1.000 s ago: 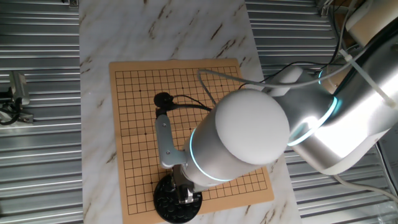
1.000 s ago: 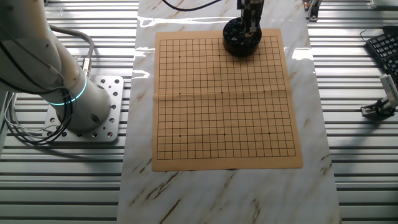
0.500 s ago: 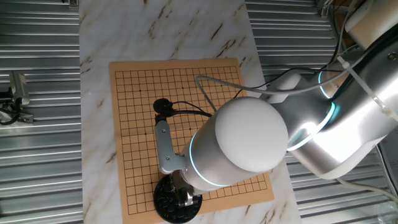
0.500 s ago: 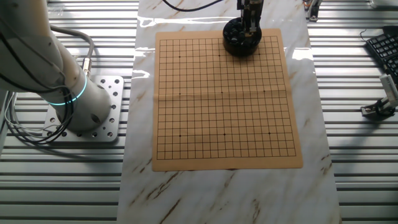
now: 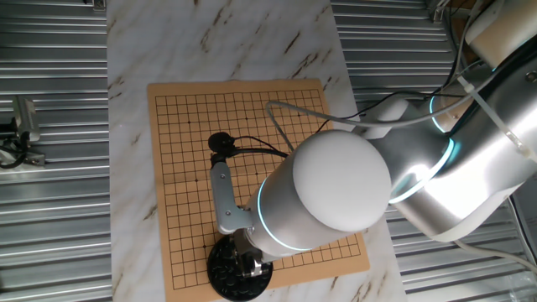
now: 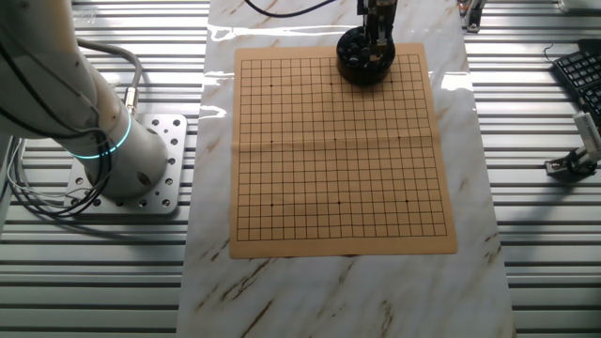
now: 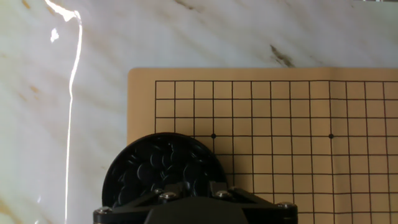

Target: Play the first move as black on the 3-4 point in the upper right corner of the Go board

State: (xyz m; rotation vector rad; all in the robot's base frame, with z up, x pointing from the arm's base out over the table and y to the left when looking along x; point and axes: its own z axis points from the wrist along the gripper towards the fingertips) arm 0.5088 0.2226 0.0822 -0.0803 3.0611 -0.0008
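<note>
Your jaws reach down into the black bowl (image 6: 364, 62), and you cannot tell whether they are wide, narrow or holding anything (the hand view shows only the housing above them). The bowl sits on a corner of the Go board (image 6: 338, 150), overlapping its edge. The black stones (image 7: 163, 170) lie heaped inside that bowl. The board rests on the marble surface (image 6: 347, 291).

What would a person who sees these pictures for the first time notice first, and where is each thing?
The wide tan Go board with its black grid lies on a white marbled table surface, and no stone is visible on its lines. The round black bowl of glossy black stones sits at one board edge, with the two-finger tool reaching down into it. In one fixed view, the bulky white robot arm with a glowing cyan ring covers much of the board.
</note>
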